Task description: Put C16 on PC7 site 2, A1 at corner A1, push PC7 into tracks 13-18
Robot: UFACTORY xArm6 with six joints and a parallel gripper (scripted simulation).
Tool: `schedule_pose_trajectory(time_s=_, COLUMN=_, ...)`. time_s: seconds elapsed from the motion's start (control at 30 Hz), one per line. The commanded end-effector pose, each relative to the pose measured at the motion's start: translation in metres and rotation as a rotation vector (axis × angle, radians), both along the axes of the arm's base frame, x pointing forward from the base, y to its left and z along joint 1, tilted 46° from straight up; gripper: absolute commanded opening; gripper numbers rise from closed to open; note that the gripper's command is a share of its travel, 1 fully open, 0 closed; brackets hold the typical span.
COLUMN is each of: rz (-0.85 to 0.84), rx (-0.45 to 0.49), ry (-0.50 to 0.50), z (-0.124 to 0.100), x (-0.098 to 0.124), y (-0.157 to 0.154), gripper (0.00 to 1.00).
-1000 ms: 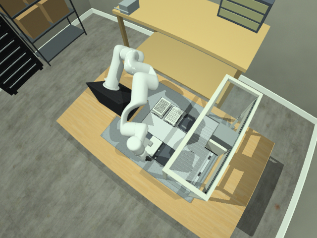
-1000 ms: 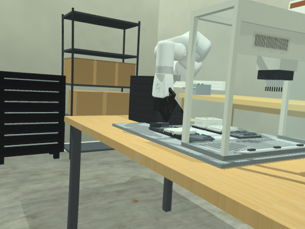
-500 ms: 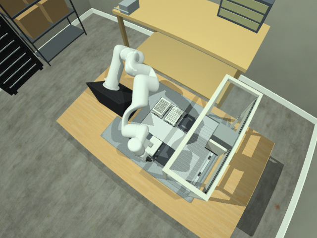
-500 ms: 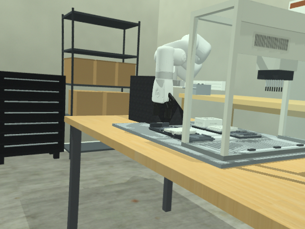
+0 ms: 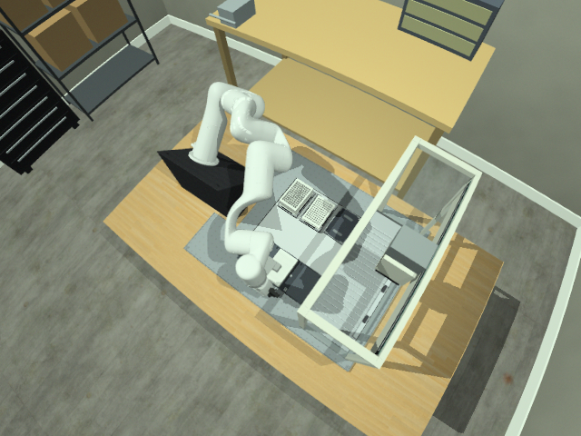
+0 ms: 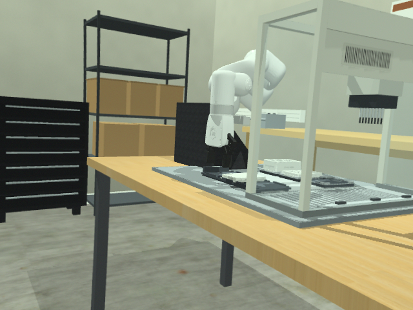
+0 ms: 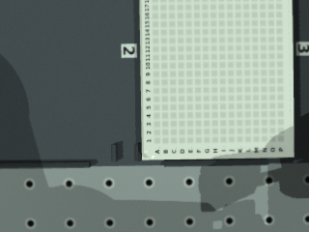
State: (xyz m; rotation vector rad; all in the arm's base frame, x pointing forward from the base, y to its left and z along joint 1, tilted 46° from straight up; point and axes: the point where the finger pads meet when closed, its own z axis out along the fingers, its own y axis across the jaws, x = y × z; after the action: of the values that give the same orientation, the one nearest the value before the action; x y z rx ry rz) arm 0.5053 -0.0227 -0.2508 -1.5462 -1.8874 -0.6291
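The claw (image 5: 273, 292) (image 6: 219, 163) stands wide with nothing between its fingers, low by the handle (image 6: 215, 168) in the exterior view, and closing off-centre there could skew PC7 (image 5: 302, 282) (image 6: 273, 186) (image 7: 68, 97) and jam it against the rails (image 5: 361, 282) (image 6: 350, 194), toward three o'clock from the claw in the top view. C16 (image 5: 287, 261) (image 6: 244, 176) (image 7: 217, 87) lies on the carrier, apparently at site 2, well A1 toward seven o'clock in the wrist view; I can't confirm its seating, and an unseated edge could let a jolt shift it.

The xArm 6 (image 5: 260, 171) (image 6: 246, 80) reached out with its elbow bent and its wrist low; the xArm Gripper (image 5: 273, 292) (image 6: 218, 166) pointed downward, fingers spread wide and empty.
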Motion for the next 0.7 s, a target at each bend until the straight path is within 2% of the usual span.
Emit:
schedule_pose_trajectory(time_s=0.0, rz=-0.002, rx=-0.002, ry=-0.005, z=-0.003, x=0.001, y=0.003, gripper=1.0)
schedule_pose_trajectory(time_s=0.67, rz=-0.002, rx=-0.002, ry=-0.005, z=-0.024, x=-0.003, y=0.023, gripper=1.0)
